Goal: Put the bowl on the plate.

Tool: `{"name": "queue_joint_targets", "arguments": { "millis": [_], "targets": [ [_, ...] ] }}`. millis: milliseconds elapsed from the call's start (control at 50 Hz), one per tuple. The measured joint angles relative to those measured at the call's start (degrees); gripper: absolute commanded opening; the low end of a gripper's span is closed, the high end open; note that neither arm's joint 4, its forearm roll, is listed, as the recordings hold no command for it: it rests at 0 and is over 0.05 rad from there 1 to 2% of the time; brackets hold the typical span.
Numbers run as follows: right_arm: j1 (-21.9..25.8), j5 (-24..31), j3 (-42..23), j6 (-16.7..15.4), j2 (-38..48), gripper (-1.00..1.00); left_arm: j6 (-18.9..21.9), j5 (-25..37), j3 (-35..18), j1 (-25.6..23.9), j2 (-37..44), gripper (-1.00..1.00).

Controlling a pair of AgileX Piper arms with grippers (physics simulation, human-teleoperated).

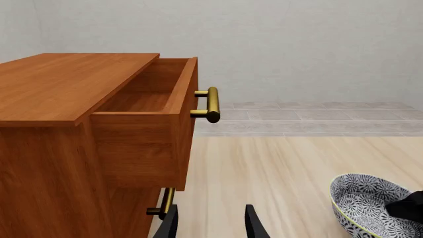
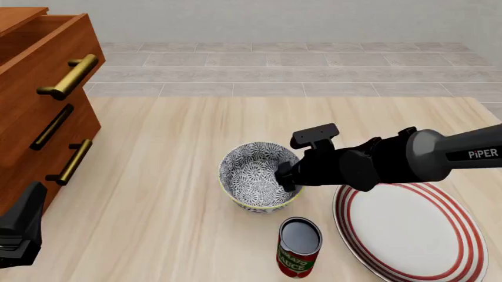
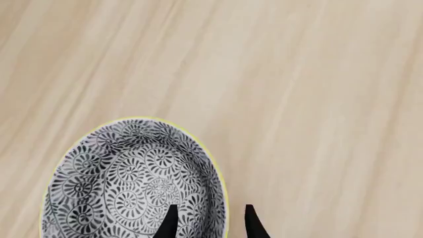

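Note:
The bowl [image 2: 253, 175], grey-and-white floral with a thin yellow rim, stands on the wooden table just left of the plate [image 2: 408, 232], a wide white plate with red rings. My right gripper [image 2: 287, 176] is at the bowl's right side. In the right wrist view the bowl [image 3: 126, 178] fills the lower part, and the right gripper [image 3: 210, 224] is open with one finger inside the rim and one outside. My left gripper [image 2: 20, 229] sits low at the front left, open and empty [image 1: 211, 227]. The left wrist view catches the bowl [image 1: 367, 203] at its edge.
A red-labelled tin can [image 2: 299, 248] stands upright right in front of the bowl, close to the plate's left rim. A wooden drawer cabinet [image 2: 39, 94] with brass handles fills the left side; its top drawer [image 1: 148, 99] is pulled open.

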Motion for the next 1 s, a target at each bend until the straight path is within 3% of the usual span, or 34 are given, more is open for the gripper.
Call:
{"name": "queue_joint_targets", "arguments": {
  "millis": [20,540,1000],
  "targets": [
    [0.02,-0.08,0.05,0.04,0.06,-1.0,0.0,0.0,0.0,0.0,0.0,1.0],
    [0.46,-0.13,-0.09,-0.46,-0.86,-1.0,0.0,0.0,0.0,0.0,0.0,1.0],
    [0.13,4.21,-3.64,-2.65,-3.74,-1.0,0.01,0.0,0.0,0.0,0.0,1.0]
  ]
}}
